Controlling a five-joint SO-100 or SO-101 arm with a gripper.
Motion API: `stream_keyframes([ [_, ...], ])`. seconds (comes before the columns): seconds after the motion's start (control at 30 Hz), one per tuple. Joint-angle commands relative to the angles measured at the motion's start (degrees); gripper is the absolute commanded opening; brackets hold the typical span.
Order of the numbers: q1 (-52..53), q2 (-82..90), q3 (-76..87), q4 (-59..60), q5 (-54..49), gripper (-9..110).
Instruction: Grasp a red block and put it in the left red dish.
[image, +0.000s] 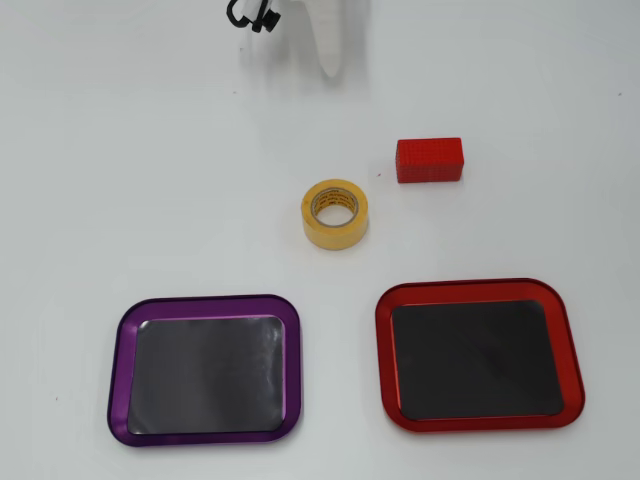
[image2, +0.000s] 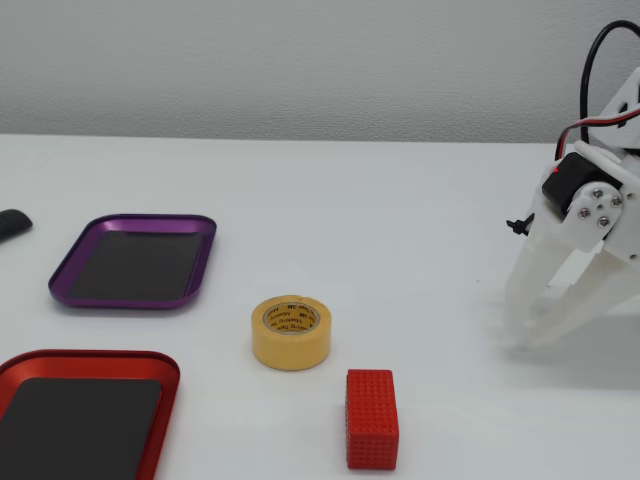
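Observation:
The red block lies flat on the white table, to the right of the table's middle in the overhead view; in the fixed view it is near the front edge. The red dish sits empty at the lower right of the overhead view and at the lower left of the fixed view. My gripper hangs at the top of the overhead view, far from the block. In the fixed view it points down at the table on the right, with its white fingers meeting at the tips and holding nothing.
A yellow tape roll stands between the block and the trays, also in the fixed view. An empty purple-rimmed tray lies beside the red dish. A dark object sits at the fixed view's left edge.

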Motion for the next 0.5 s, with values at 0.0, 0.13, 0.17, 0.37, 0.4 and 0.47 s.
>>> stream_keyframes([
  [0.0,0.9,6.6,-1.7,-0.4,-0.1,0],
  [0.13,1.1,6.3,-10.2,-0.4,-0.1,0],
  [0.17,1.1,6.0,-12.4,-0.4,-0.2,0],
  [0.37,1.0,-12.5,-24.4,-3.3,-0.2,0],
  [0.4,0.4,-17.9,-27.3,-4.0,-0.1,0],
  [0.47,0.3,-29.1,-34.6,-4.1,-0.3,0],
])
